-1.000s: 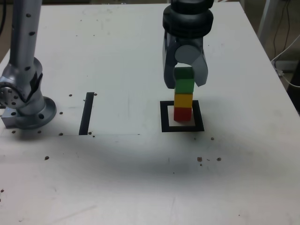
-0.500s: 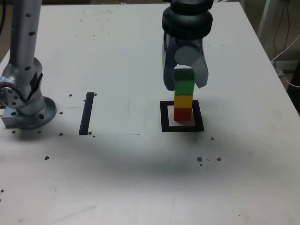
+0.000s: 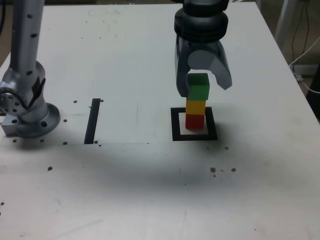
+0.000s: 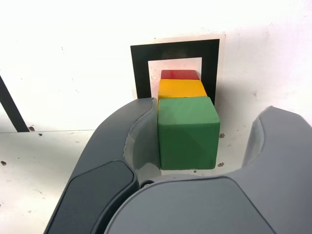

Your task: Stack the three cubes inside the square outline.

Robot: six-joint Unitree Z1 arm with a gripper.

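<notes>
In the wrist view, the jaws stand partly open around the green cube, one side touching or nearly touching it, the other well apart, so the cube is not clamped. Green sits on the yellow cube, its edge slightly off line with it, and yellow sits on the red cube. Red rests on the white centre of the black square. Beyond, well apart on the bench, lies a straight black strip.
</notes>
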